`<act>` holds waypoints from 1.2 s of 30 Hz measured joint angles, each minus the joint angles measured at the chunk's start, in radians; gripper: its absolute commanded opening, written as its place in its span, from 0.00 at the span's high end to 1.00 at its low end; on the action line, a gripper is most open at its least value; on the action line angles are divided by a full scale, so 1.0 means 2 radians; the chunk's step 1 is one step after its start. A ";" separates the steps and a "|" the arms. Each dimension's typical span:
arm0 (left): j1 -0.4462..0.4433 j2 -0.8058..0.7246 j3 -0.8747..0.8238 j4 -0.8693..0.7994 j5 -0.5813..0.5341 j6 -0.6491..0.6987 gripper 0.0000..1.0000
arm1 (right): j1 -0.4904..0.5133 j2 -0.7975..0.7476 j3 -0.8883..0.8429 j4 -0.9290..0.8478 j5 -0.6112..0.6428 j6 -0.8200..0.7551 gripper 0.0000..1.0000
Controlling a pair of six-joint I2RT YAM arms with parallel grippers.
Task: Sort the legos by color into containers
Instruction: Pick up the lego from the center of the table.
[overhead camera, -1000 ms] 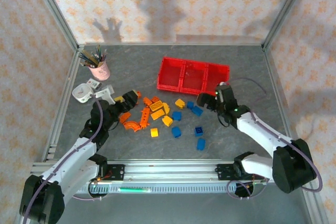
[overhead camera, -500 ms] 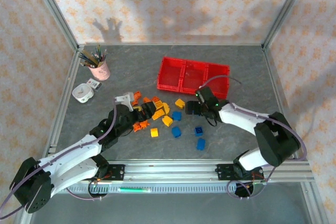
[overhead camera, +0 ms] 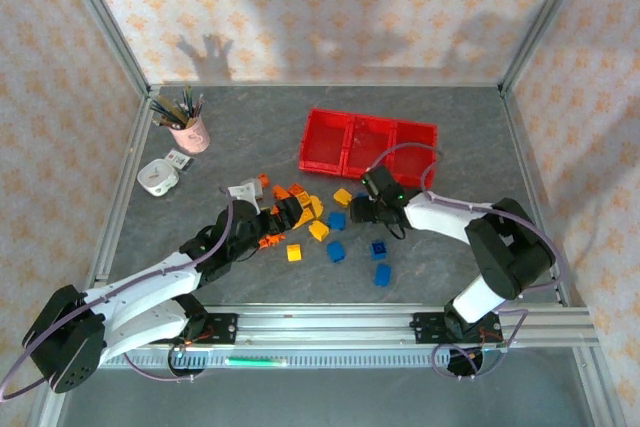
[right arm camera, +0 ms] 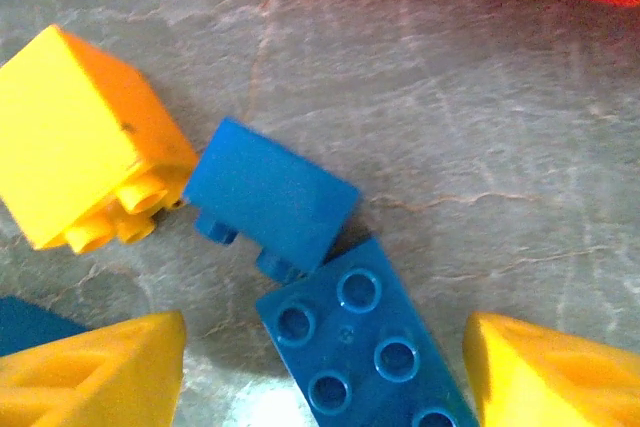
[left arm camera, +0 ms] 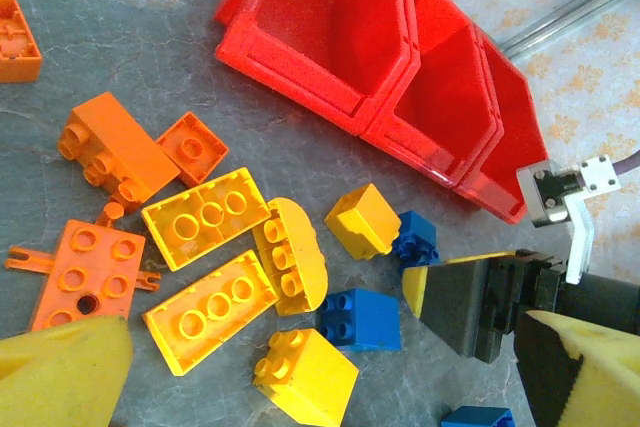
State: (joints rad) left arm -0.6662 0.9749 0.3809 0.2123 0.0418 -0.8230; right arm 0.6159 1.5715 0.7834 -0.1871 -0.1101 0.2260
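A blue rectangular plastic brick (right arm camera: pixel 365 337) is laid flat on the grey table (right arm camera: pixel 450 97), studs up. Its long axis is seen running upper left to lower right in the right wrist view, near the three joined red plastic bins (overhead camera: pixel 346 147). It is straddled by the right gripper (right arm camera: pixel 322 372), jaws parted. The left gripper (left arm camera: pixel 320 382) is held wide open.
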 measured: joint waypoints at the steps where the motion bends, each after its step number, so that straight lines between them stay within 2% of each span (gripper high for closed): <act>1: 0.000 0.000 0.000 0.000 -0.001 0.000 0.01 | 0.006 0.000 0.000 0.000 0.003 0.001 0.31; 5: 0.000 -0.003 0.000 0.000 -0.003 -0.004 0.01 | 0.024 -0.002 -0.003 -0.006 0.024 0.006 0.37; 12: 0.000 -0.004 0.000 0.000 -0.003 -0.004 0.01 | 0.026 -0.001 -0.002 -0.017 0.058 0.010 0.50; 24: 0.000 -0.004 0.005 -0.001 -0.003 -0.007 0.01 | 0.026 0.017 0.002 -0.019 0.065 0.000 0.69; 31: 0.000 -0.005 0.008 -0.002 -0.003 -0.007 0.01 | 0.026 -0.017 0.005 -0.046 0.062 -0.001 0.73; 36: 0.000 -0.016 0.019 -0.023 -0.015 -0.003 0.01 | 0.026 -0.053 0.045 -0.083 0.061 0.001 0.73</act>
State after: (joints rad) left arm -0.6659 0.9424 0.4179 0.1658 0.0124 -0.8295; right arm 0.6674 1.4662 0.8726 -0.3531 0.0113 0.2283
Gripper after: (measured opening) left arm 0.993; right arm 0.308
